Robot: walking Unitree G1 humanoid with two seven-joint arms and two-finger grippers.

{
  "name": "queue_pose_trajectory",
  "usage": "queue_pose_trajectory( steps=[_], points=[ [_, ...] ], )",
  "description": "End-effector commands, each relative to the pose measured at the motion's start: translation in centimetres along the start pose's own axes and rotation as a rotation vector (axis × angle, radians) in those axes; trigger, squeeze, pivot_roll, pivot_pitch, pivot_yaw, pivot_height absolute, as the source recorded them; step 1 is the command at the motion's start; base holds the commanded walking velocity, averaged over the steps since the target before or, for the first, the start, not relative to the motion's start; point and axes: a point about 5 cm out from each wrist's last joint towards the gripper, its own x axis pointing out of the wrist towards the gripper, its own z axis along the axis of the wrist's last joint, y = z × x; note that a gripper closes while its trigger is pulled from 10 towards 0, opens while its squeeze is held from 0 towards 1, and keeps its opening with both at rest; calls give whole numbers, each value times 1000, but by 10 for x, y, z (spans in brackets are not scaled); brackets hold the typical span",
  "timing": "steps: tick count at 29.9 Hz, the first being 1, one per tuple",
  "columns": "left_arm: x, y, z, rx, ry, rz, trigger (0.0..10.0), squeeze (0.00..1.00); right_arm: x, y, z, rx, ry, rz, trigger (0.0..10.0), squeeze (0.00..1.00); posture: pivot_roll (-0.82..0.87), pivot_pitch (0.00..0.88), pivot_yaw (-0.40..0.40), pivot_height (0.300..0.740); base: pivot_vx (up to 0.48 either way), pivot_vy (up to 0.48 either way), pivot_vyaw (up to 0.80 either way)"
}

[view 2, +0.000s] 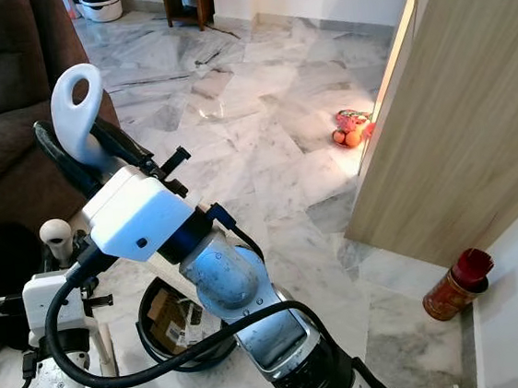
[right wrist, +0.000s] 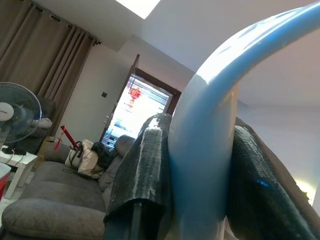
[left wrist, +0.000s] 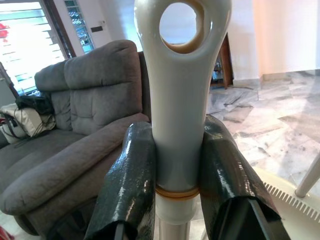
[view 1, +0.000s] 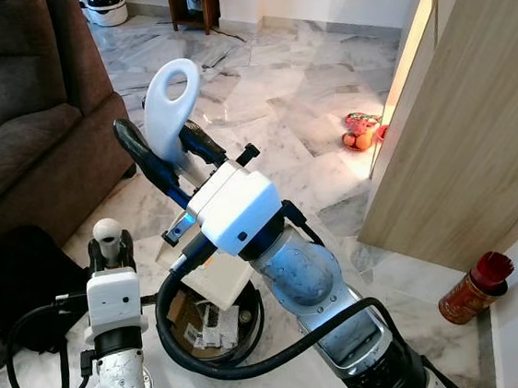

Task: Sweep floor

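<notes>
Pale veined marble floor [view 1: 287,108] spreads ahead. My right hand [view 1: 167,153] clenches the light-blue looped plastic handle [view 1: 171,97], raised over the black round bin [view 1: 213,333]. My left hand [left wrist: 175,175] grips the cream broom handle [left wrist: 180,75]. Swinging carelessly, I judge I'd tip the bin.

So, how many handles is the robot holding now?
2. The pale blue looped plastic handle is in the right tool; the cream round-topped handle is in the left tool. No others visible.
</notes>
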Motion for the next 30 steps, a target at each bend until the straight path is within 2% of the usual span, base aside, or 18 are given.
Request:
queue_pose_trajectory(
  steps=[1, 3, 7, 8, 9, 10, 11, 17, 20, 21, 23, 24, 28, 30],
  points=[
    [3, -1, 5, 16, -33, 3, 10000, 0, 4, -5, 10, -32, -66, -25, 10000, 0, 194, 98, -46, 740, 0, 0, 0],
    [3, -1, 5, 14, -34, 2, 10000, 0, 5, -20, 9, -82, -62, -111, 10000, 0, 196, 97, -47, 740, 0, 0, 0],
    [3, -1, 5, 13, -33, 1, 10000, 0, 4, -38, 7, -144, -54, -182, 10000, 0, 193, 98, -47, 740, 0, 0, 0],
    [3, -1, 5, 13, -33, 1, 10000, 0, 4, -38, 7, -144, -54, -182, 10000, 0, 193, 98, -47, 740, 0, 0, 0],
    [3, -2, 5, 11, -33, -1, 10000, 0, 1, -56, 2, -217, -30, -241, 10000, 0, 191, 98, -46, 740, 0, 0, 0],
    [3, -2, 5, 11, -33, -1, 10000, 0, 1, -56, 2, -217, -30, -241, 10000, 0, 191, 98, -46, 740, 0, 0, 0],
    [3, -2, 5, 10, -33, -3, 10000, 0, -3, -69, -3, -272, -2, -282, 10000, 0, 191, 98, -46, 740, 0, 0, 0],
    [3, -2, 5, 7, -32, -8, 10000, 0, -15, -97, -16, -391, 77, -360, 10000, 0, 187, 103, -43, 740, 0, 0, 0],
    [3, -3, 5, 5, -31, -13, 10000, 0, -21, -104, -21, -431, 110, -372, 10000, 0, 186, 105, -41, 740, 0, 0, 0],
    [3, -3, 5, 3, -30, -19, 10000, 0, -30, -113, -31, -468, 159, -398, 10000, 0, 185, 106, -40, 740, 0, 0, 0],
    [3, -4, 5, 2, -29, -22, 10000, 0, -33, -116, -35, -480, 177, -409, 10000, 0, 185, 106, -40, 740, 0, 0, 0],
    [3, -4, 5, 1, -29, -24, 10000, 0, -41, -120, -42, -506, 212, -423, 10000, 0, 185, 108, -38, 740, 0, 0, 0],
    [3, -4, 5, -1, -27, -31, 10000, 0, -54, -121, -54, -534, 270, -420, 10000, 0, 186, 107, -37, 740, 0, 0, 0],
    [2, -5, 5, -5, -23, -41, 10000, 0, -67, -121, -66, -528, 327, -428, 10000, 0, 188, 109, -36, 740, 0, 0, 0]
  ],
)
